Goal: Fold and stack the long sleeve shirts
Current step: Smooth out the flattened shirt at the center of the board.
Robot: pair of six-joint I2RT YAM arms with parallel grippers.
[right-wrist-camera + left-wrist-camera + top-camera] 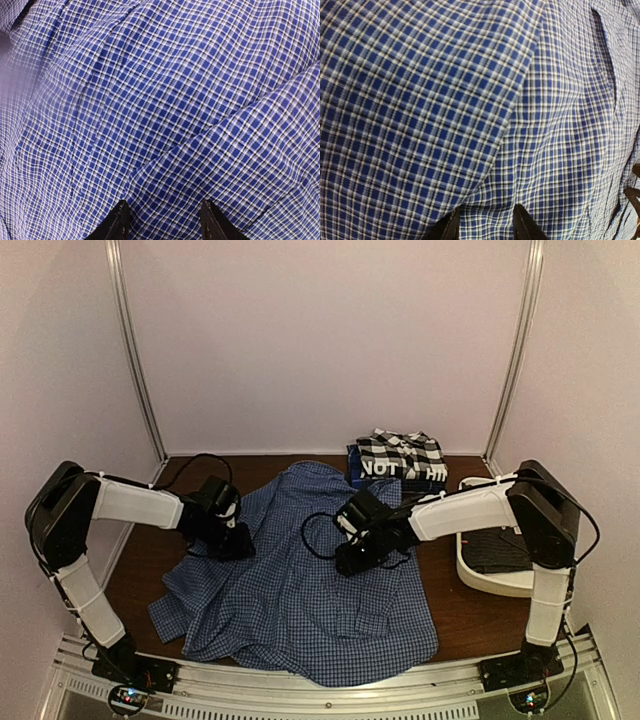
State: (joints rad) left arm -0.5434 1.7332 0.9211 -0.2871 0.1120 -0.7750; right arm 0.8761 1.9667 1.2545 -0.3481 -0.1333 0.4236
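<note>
Top view: the blue-and-white check shirt [300,590] sprawls rumpled across the tabletop [450,618] at frame centre, two folded shirts [400,455] stacked behind; flattening appears in hand, a firm pinch next. Left wrist: left jaws parted over creased cloth. Right wrist: right jaws parted, astride a diagonal fold [215,131]

Fine-check shirt [300,590]: thin woven cloth, blue-and-white, matt, softly creased; weave threads plain in both wrist views.
Large-check shirt [400,450]: black-and-white cloth, matt.
Dark blue shirt [372,469]: matt cloth, white printed lettering.
Table [470,620]: dark brown, wood-look, smooth, faint sheen.
Tub [490,580]: white plastic, smooth.
Left arm [135,505], right arm [465,512]: smooth white shells, black matt joints.
Rail [300,698]: bare ridged metal, dull shine.
</note>
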